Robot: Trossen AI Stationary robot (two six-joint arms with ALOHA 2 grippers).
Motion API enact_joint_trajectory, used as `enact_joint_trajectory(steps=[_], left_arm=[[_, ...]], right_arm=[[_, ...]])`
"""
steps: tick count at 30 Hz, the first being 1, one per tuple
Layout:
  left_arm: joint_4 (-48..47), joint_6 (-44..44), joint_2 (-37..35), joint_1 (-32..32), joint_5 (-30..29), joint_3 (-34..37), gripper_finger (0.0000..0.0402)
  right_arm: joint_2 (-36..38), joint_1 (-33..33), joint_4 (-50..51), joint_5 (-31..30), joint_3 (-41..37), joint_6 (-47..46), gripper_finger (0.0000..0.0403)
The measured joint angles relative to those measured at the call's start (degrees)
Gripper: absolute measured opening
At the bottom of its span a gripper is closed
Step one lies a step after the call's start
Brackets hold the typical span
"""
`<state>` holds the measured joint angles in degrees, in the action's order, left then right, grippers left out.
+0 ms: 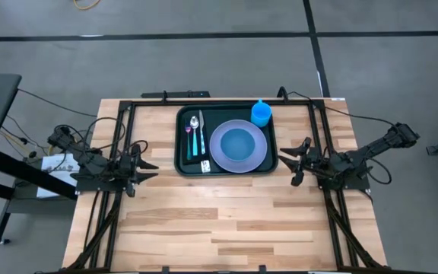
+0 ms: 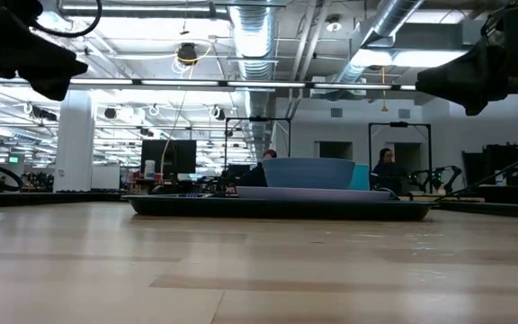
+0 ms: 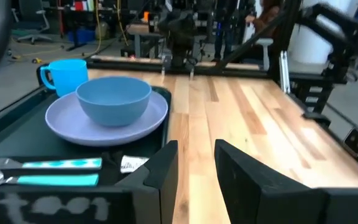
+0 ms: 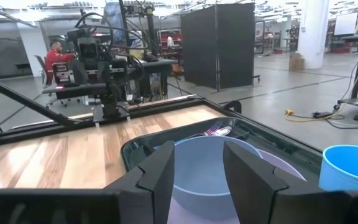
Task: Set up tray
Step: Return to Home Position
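Note:
The dark tray point(image 1: 182, 156) lies at the table's far middle. On it rests a lilac plate point(image 1: 258, 156) with a blue bowl point(image 3: 114, 99) in it. A blue cup point(image 1: 261, 113) stands at the tray's far right corner, and cutlery with teal handles point(image 1: 197, 137) lies along its left side. A small white packet point(image 3: 132, 163) lies at the tray's near left. My left gripper point(image 1: 155, 170) hovers open, left of the tray, with nothing between its fingers. My right gripper point(image 1: 289, 161) hovers open just right of the tray, pointing at it, also with nothing between its fingers.
A narrow black bar point(image 1: 177, 94) lies at the table's far edge. Black frame rails point(image 1: 124, 129) run along both sides of the table. Bare wood point(image 1: 226, 221) stretches from the tray to the near edge. People sit in the room beyond the table point(image 2: 387, 166).

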<state>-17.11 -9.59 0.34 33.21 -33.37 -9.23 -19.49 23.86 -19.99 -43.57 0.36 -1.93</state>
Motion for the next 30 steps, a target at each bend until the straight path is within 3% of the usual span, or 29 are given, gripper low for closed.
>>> enact_joint_trajectory(steps=[15,30], left_arm=[[-12.76,-0.45,0.02,0.00,0.01,-0.28,0.0094],[-12.78,-0.52,0.02,0.00,0.03,-0.24,0.0094]], right_arm=[[0.00,0.00,0.00,0.07,-0.04,-0.04,0.0129],[0.00,0.00,0.00,0.06,-0.07,-0.04,0.0129]])
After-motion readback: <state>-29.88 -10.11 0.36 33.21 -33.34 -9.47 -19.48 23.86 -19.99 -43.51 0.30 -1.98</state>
